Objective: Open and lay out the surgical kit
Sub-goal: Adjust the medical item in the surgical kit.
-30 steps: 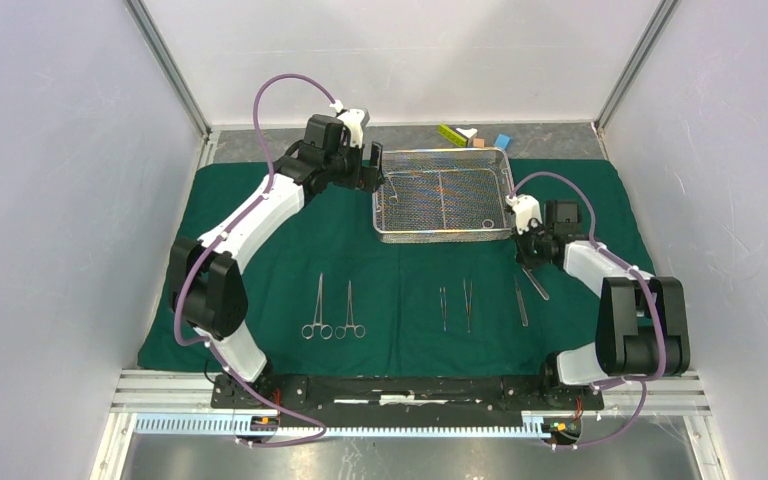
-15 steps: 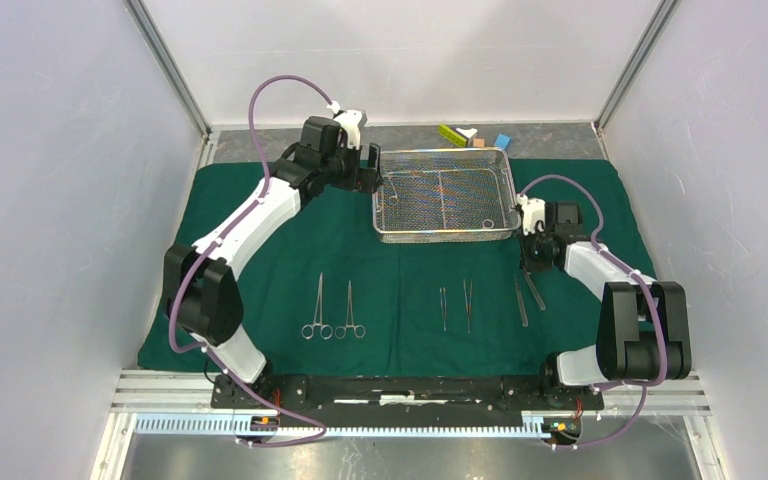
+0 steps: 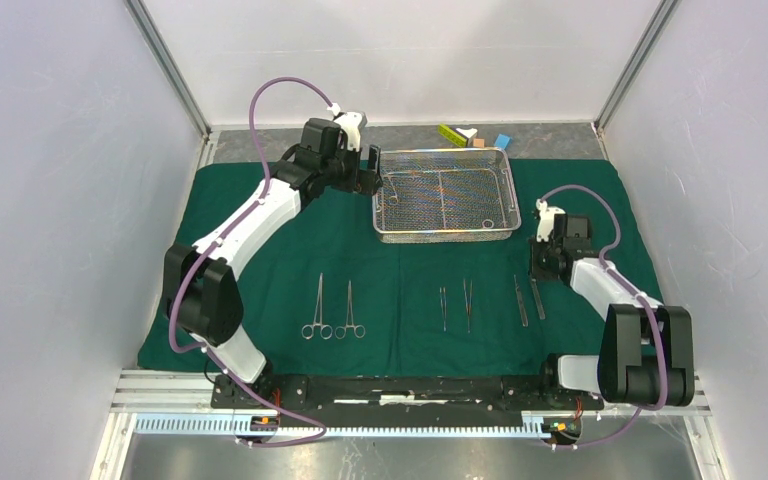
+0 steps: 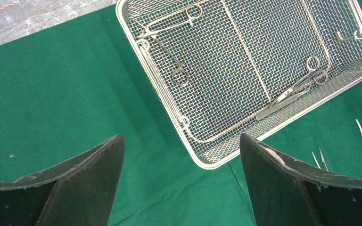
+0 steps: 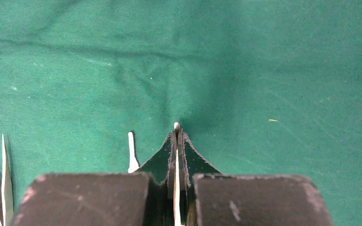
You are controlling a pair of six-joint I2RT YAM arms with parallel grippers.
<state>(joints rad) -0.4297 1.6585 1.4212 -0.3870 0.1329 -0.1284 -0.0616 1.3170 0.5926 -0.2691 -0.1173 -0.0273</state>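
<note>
While low over drape (image 3: 400, 275), right arm (image 3: 600, 282) folded, jaws on steel instrument (image 5: 176, 128).

I see the cloth (image 3: 400, 280) as matt dark green fabric, slightly creased. The tray (image 4: 160, 99) is bright steel wire mesh with a rainbow shine. The clamps (image 3: 317, 300) and tweezers (image 3: 468, 303) look like smooth polished steel. The left gripper (image 4: 181, 136) has matt black fingers (image 4: 94, 174), rough and scuffed at the edges. The thin tool (image 5: 176, 126) in the right gripper (image 5: 177, 133) is pale smooth metal. The far table (image 4: 28, 19) looks like grey marbled stone.
</note>
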